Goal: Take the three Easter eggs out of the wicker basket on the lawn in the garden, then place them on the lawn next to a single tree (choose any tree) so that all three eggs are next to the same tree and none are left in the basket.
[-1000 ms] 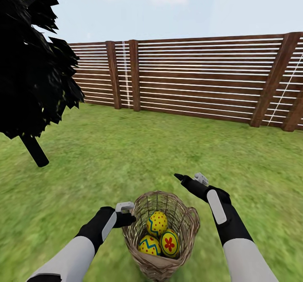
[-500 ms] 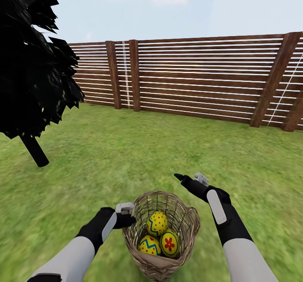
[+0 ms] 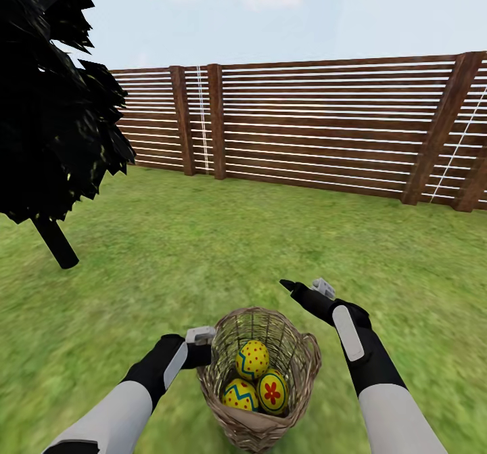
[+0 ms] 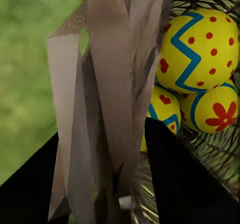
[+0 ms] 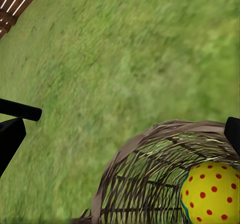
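Observation:
The wicker basket (image 3: 260,423) stands on the lawn (image 3: 203,251) just in front of me. Three yellow Easter eggs lie inside: a red-dotted one (image 3: 252,359) on top, a flower-marked one (image 3: 272,392) and a zigzag one (image 3: 240,394). My left gripper (image 3: 206,354) is at the basket's left rim. In the left wrist view its black fingers (image 4: 185,184) press either side of the basket wall (image 4: 110,84), with the eggs (image 4: 200,49) just beyond. My right gripper (image 3: 302,283) hovers open above the grass behind the basket's right side. The tree is in view at the left.
A dark, thin-trunked conifer (image 3: 57,244) stands at the left, a few steps away. A brown slatted fence (image 3: 325,122) closes off the far side. Open grass lies between the basket and the fence.
The left gripper's fingertip has drawn in against the basket's left rim. The right arm, the basket and the eggs have stayed put.

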Controlling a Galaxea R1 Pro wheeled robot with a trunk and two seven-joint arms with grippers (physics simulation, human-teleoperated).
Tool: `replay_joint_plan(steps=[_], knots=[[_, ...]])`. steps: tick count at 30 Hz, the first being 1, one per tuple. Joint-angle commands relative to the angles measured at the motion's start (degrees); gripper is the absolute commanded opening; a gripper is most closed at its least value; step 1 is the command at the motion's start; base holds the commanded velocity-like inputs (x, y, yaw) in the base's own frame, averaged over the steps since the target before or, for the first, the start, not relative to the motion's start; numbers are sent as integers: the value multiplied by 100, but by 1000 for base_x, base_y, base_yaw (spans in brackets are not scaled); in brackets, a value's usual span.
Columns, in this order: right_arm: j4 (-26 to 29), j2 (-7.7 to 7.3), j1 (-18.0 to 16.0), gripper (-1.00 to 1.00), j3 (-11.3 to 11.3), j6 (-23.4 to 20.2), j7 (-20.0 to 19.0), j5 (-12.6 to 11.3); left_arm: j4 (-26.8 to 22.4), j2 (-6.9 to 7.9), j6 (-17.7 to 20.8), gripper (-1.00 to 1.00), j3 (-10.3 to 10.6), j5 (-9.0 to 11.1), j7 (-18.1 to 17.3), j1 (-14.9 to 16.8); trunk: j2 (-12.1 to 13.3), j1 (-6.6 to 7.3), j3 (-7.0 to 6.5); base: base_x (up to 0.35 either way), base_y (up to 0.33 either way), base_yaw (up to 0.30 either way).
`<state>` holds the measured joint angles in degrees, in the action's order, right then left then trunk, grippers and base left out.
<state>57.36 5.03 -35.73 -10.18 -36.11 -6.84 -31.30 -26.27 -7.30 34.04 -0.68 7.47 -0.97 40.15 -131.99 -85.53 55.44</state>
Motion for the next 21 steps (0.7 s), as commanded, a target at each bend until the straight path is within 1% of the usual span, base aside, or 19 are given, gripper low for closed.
replay_joint_plan(steps=[1, 14, 21], knots=[[3, 7, -4, 100, -26, -37, -28, 10, -13, 1, 20, -100, -9, -70, 1, 1, -2, 1, 5, 0, 0, 0], [3, 7, -4, 100, -27, -37, -28, 10, -109, 4, -4, -100, -11, -61, 0, 1, -2, 1, 5, -3, 0, 0], [12, 7, -4, 100, -27, -37, -28, 19, -98, 1, -2, -100, -20, -61, 0, 1, 278, 155, -120, 0, 0, 0]])
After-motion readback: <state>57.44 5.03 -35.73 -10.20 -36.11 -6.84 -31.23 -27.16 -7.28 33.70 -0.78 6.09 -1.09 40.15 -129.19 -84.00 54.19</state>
